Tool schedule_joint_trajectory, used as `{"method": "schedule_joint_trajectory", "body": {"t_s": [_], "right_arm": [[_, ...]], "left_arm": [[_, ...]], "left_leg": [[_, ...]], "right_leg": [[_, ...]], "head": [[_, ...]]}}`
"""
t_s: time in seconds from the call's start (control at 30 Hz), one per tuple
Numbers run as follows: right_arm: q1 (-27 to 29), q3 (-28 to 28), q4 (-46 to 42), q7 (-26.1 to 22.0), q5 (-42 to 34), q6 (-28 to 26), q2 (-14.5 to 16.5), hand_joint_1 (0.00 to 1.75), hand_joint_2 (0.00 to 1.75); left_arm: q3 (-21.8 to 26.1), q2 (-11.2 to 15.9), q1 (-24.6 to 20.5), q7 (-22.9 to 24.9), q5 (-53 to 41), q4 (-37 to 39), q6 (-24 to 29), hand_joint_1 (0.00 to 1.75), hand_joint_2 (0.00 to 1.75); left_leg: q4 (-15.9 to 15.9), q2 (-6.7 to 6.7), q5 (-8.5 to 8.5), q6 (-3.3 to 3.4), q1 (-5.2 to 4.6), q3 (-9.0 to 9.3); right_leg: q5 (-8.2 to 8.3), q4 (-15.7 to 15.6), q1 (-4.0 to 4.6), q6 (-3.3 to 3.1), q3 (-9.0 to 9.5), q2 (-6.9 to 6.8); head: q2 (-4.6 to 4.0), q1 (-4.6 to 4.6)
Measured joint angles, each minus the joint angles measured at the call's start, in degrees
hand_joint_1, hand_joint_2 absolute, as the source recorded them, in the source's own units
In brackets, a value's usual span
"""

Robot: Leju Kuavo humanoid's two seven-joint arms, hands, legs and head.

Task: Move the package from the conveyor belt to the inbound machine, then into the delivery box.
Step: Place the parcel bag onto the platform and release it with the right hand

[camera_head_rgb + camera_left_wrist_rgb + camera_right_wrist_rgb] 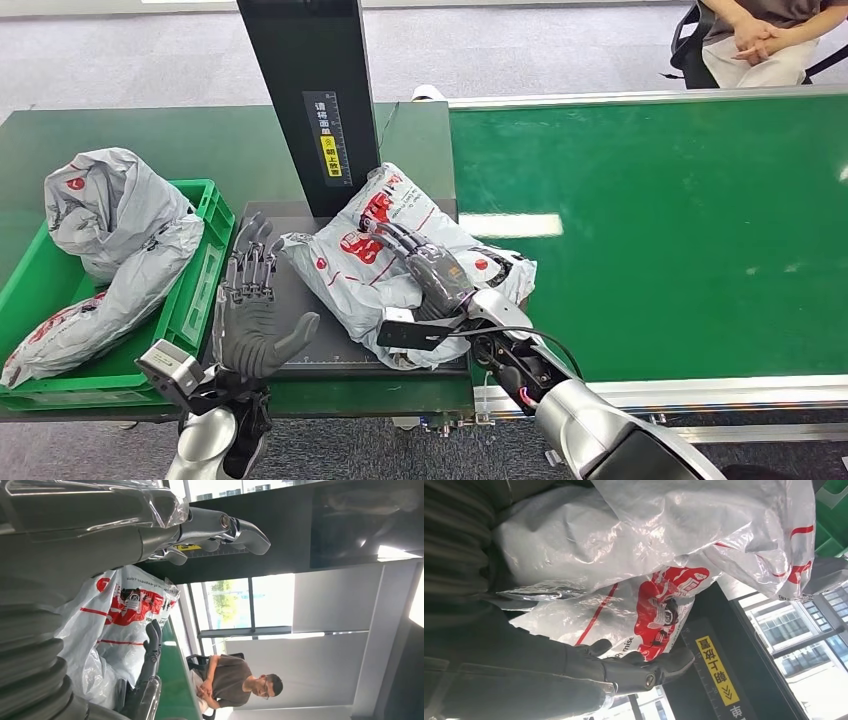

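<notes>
Head view: white-and-red package (385,262) lying on dark platform of inbound machine (300,330), just in front of black upright column (310,100) carrying yellow label (331,155). Right hand (432,268) resting on top of package, fingers stretched flat over the plastic; whether actually gripping, cannot tell. Left hand (252,325) hovering just beside package's left edge, palm turned up, fingers spread and extended, holding nothing. Green delivery box (195,300) sitting left of machine, containing grey parcel bags (115,240). Green conveyor belt (660,230) lying to the right. Seated person (765,40) showing beyond belt's far edge.

Right wrist view: fingers (634,672) lying against printed film of package (659,540).

Left wrist view: fingers (220,527) open in air, package (125,610) beyond.
</notes>
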Motion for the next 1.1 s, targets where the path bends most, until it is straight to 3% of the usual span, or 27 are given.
{"method": "schedule_joint_trajectory", "body": {"t_s": [0.17, 0.3, 0.67, 0.93, 1.1], "right_arm": [[0.38, -1.02, -0.34, -2.76, -2.25, -1.92, 0.02, 0.00, 1.75], [2.01, -3.24, -4.30, -4.62, -10.07, -1.23, -0.15, 0.00, 1.75], [11.17, -9.21, -27.14, -4.99, -29.92, 7.39, -3.11, 0.00, 1.75], [18.06, -13.81, -38.99, -4.99, -31.92, 12.86, -4.91, 0.00, 1.75], [18.31, -14.52, -38.60, -3.18, -25.34, 15.45, -5.20, 0.00, 1.75]], "left_arm": [[-0.02, -0.02, -0.03, 0.27, -0.10, 0.00, -0.23, 0.00, 1.75], [-0.21, -0.10, -0.16, 0.53, -0.34, 0.01, -0.43, 0.00, 1.75], [-1.94, 0.09, -0.51, 1.87, -6.97, 0.88, 0.73, 0.00, 1.75], [-2.52, 0.55, 0.22, 1.81, -10.82, 1.29, 1.83, 0.00, 1.75], [-2.56, 0.54, 0.20, 1.79, -12.10, 1.93, 1.78, 0.00, 1.75]], "left_leg": [[0.00, 0.00, 0.00, 0.00, 0.00, 0.00], [0.00, 0.01, 0.00, 0.00, 0.00, 0.00], [0.00, 0.01, -0.02, -0.01, 0.00, -0.06], [0.00, 0.01, -0.03, 0.00, 0.00, -0.12], [-0.01, 0.02, -0.03, -0.01, 0.00, -0.11]], "right_leg": [[0.00, 0.00, 0.00, 0.00, 0.00, 0.00], [0.00, 0.00, 0.00, 0.00, -0.03, 0.00], [-0.01, -0.01, 0.00, 0.00, -0.08, 0.00], [-0.01, -0.02, 0.00, 0.00, -0.11, 0.00], [-0.01, -0.01, 0.00, 0.00, -0.09, 0.00]], "head": [[0.00, 0.00], [0.00, 0.01], [0.00, 0.01], [0.00, 0.01], [0.00, 0.00]]}}
